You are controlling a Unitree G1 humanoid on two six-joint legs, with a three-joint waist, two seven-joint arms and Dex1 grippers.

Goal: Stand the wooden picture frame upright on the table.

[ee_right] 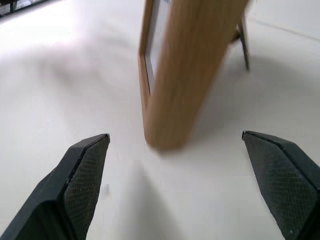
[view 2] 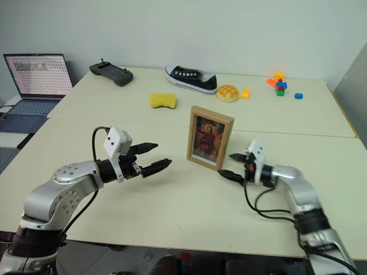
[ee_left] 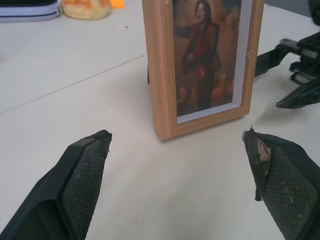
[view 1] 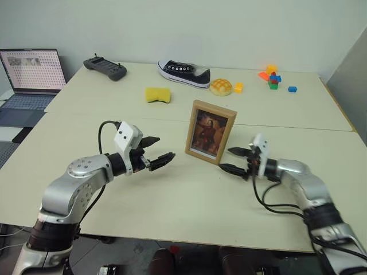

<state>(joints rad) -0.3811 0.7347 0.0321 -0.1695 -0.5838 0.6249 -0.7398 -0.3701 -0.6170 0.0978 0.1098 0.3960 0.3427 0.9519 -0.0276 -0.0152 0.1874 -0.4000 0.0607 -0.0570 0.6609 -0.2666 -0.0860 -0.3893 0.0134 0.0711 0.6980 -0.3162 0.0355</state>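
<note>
The wooden picture frame [view 1: 210, 131] stands upright on the cream table [view 1: 172, 200], its dark portrait facing me and a stand leg [ee_right: 243, 42] propping it from behind. My left gripper [view 1: 156, 152] hovers open to the frame's left, a short gap away, with nothing between its fingers. My right gripper [view 1: 235, 160] is open just right of the frame's lower corner, clear of the wood. In the left wrist view the frame [ee_left: 202, 62] rises between my two spread fingers [ee_left: 82, 177]. The right wrist view looks at the frame's side edge [ee_right: 187, 70].
At the back of the table lie a black sneaker [view 1: 184, 73], a yellow sponge [view 1: 157, 94], a bun-shaped toy [view 1: 221, 87], a black controller [view 1: 105, 67] and several coloured blocks [view 1: 273, 79]. An open laptop [view 1: 31, 74] sits on a desk at the far left.
</note>
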